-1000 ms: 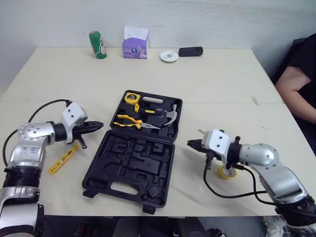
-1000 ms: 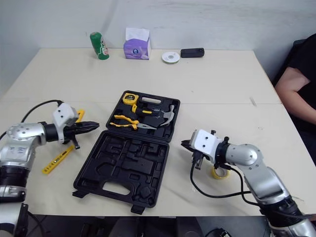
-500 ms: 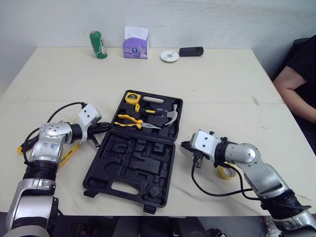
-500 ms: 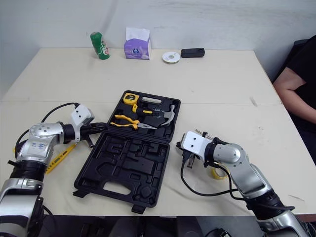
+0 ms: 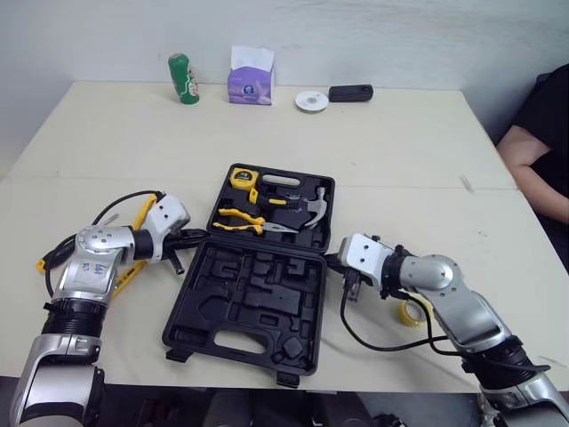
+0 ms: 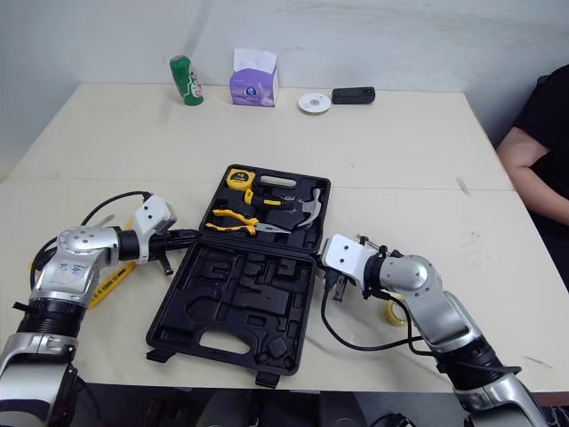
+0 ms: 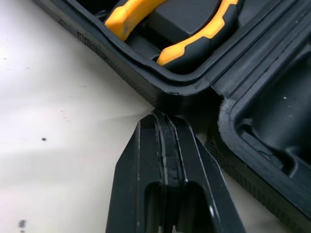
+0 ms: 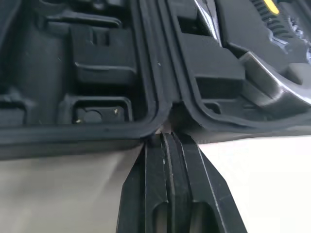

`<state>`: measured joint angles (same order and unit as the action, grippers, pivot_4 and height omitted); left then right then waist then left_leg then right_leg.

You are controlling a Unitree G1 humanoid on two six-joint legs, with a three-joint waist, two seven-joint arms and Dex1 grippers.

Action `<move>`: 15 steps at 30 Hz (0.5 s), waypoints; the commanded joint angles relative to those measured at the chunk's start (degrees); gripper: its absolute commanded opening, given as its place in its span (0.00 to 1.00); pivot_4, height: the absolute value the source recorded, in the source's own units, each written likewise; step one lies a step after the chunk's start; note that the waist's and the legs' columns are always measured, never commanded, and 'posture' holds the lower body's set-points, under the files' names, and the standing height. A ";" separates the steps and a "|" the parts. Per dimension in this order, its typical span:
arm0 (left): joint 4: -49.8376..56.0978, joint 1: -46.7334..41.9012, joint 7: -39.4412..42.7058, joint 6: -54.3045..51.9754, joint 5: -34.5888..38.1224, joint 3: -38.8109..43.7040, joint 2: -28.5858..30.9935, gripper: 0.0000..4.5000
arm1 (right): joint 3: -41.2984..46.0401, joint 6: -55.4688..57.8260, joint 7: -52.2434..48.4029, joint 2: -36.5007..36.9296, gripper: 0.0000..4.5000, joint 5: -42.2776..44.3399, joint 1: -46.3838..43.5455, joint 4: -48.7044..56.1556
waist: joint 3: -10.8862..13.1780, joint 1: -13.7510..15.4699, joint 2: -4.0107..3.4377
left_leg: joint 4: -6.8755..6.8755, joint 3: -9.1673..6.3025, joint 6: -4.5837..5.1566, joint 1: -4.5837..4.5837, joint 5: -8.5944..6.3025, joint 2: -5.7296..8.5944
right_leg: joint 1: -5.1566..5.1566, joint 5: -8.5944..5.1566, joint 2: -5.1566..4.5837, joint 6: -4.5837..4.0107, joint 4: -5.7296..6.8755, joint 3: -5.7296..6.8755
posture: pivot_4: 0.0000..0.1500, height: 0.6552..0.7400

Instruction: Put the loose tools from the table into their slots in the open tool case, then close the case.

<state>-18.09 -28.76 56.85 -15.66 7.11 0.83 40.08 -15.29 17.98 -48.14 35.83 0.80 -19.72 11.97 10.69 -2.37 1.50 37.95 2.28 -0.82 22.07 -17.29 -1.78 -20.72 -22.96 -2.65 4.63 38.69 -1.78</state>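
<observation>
Table (image 5: 400, 151): wide, cream, matte top w/ a few scuffs; a faint seam runs across it behind the case.

Tool case (image 5: 258, 298): blk moulded plastic, rectangular w/ rounded corners, lying open and flat at table centre. The near half is all empty recessed slots plus a handle cut-out at its front edge. The far half holds tools.

Person's arm (image 5: 533, 169): bare forearm under a dark sleeve, at the table's R edge.

L gripper (image 7: 163, 124): two flat blk fingers pressed flush together, nothing btwn them. The tip is against the case's L side, right at the hinge line where the two halves meet.

R gripper (image 8: 167, 141): same, fingers closed tight and empty, tip touching the hinge notch on the case's R side.

Level (image 6: 114, 279): long, thin yel bar, loose on the table under the L arm, beside the case.

Hammer (image 5: 313, 206): shiny steel claw head, seated in the far half, R side.

Pliers (image 5: 242, 219): long-nose, yel/blk grips, seated in the far half, L side.

Tissue box (image 5: 250, 80): purple, white tissue sticking up, at the far edge.

Can (image 5: 182, 78): green cylinder, upright, just L of the tissue box.

Tape measure (image 5: 241, 178): squat yel/blk body, far L corner of the case.

Tape roll (image 5: 411, 311): small yel ring, flat on the table beneath the R forearm, apart from the case.

Disc (image 5: 311, 100): white, round, flat, near the far edge.
</observation>
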 commanded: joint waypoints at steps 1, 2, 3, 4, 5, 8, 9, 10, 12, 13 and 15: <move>7.06 1.24 1.00 -1.88 2.92 -0.76 -1.59 0.01 | 1.39 -0.60 -0.64 0.21 0.00 0.85 -1.02 1.26 | 0.00 0.14 0.00 | 0.01 0.00 0.00 0.03 0.00 0.00 | -0.03 0.00 0.00 0.00 -0.01 0.00 | 1.00 1.00; 8.21 1.76 0.88 -2.55 3.04 -0.66 -1.78 0.01 | 1.61 -0.75 -0.83 0.43 0.00 0.89 -1.10 1.03 | 0.00 0.23 0.00 | 0.02 -0.02 0.00 0.05 0.00 0.00 | -0.04 0.00 0.00 0.00 -0.01 0.02 | 1.00 1.00; 9.69 2.51 0.73 -3.31 3.18 -0.64 -2.02 0.01 | 1.76 -1.15 -1.25 0.81 0.00 0.87 -1.25 0.64 | 0.00 0.34 0.00 | 0.02 -0.02 0.00 0.05 0.00 0.00 | -0.03 0.00 0.00 0.00 -0.02 0.02 | 1.00 1.00; 11.36 3.42 0.39 -4.27 3.39 -0.56 -2.37 0.01 | 1.84 -1.85 -1.85 1.30 0.00 0.73 -1.50 0.01 | 0.00 0.43 0.00 | 0.03 -0.02 0.00 0.06 0.00 0.00 | -0.03 0.00 0.00 0.00 -0.03 0.01 | 1.00 1.00; 12.53 4.03 0.14 -4.99 3.50 -0.47 -2.62 0.01 | 1.90 -2.33 -2.30 1.64 0.00 0.64 -1.67 -0.40 | 0.00 0.51 0.00 | 0.03 -0.02 0.00 0.06 0.00 0.01 | -0.03 0.00 0.00 0.01 -0.02 0.02 | 1.00 1.00; 15.78 6.17 -1.20 -6.93 3.72 0.06 -3.42 0.01 | 1.65 -4.27 -3.49 2.54 0.00 0.04 -2.30 -2.12 | 0.00 0.60 0.00 | 0.04 -0.02 0.02 0.06 -0.01 0.01 | -0.01 0.01 0.00 0.01 -0.04 0.01 | 1.00 1.00; 16.81 6.93 -1.59 -7.47 3.77 0.28 -3.54 0.01 | 1.61 -4.79 -3.84 2.70 0.00 -0.08 -2.49 -2.73 | 0.00 0.61 0.00 | 0.04 -0.02 0.02 0.07 -0.01 0.01 | -0.01 0.01 0.00 0.02 -0.07 0.01 | 1.00 1.00; 17.96 7.86 -1.94 -8.05 3.95 0.58 -3.62 0.01 | 1.68 -5.17 -4.15 2.79 0.00 -0.10 -2.62 -3.26 | 0.00 0.60 0.00 | 0.04 -0.03 0.02 0.07 -0.01 0.01 | -0.01 0.01 0.00 0.02 -0.07 0.02 | 1.00 1.00; 19.61 9.31 -2.52 -8.82 4.10 1.04 -3.73 0.01 | 1.83 -5.82 -4.61 2.84 0.00 -0.18 -2.72 -4.09 | 0.00 0.61 0.00 | 0.04 -0.03 0.03 0.07 -0.02 0.01 | -0.01 0.01 0.00 0.02 -0.09 0.01 | 1.00 1.00; 20.12 9.79 -2.68 -9.07 4.11 1.19 -3.77 0.01 | 1.88 -6.08 -4.76 2.81 0.00 -0.23 -2.71 -4.38 | 0.00 0.59 0.00 | 0.04 -0.03 0.03 0.07 -0.02 0.01 | -0.01 0.01 0.00 0.02 -0.09 0.02 | 1.00 1.00; 20.85 10.71 -3.05 -9.33 4.06 1.41 -3.74 0.01 | 1.92 -6.56 -4.78 2.61 0.00 -0.41 -2.58 -5.00 | 0.00 0.57 0.00 | 0.04 -0.03 0.03 0.06 -0.02 0.01 | -0.01 0.01 0.00 0.02 -0.15 0.02 | 1.00 1.00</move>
<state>-0.93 -18.56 52.90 -25.24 8.76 3.49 37.11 -13.42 13.21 -52.63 38.95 -0.04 -21.60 6.10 10.69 -1.80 1.50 37.98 2.25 -0.79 22.13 -17.31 -1.78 -20.73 -22.95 -2.64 4.65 38.52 -1.77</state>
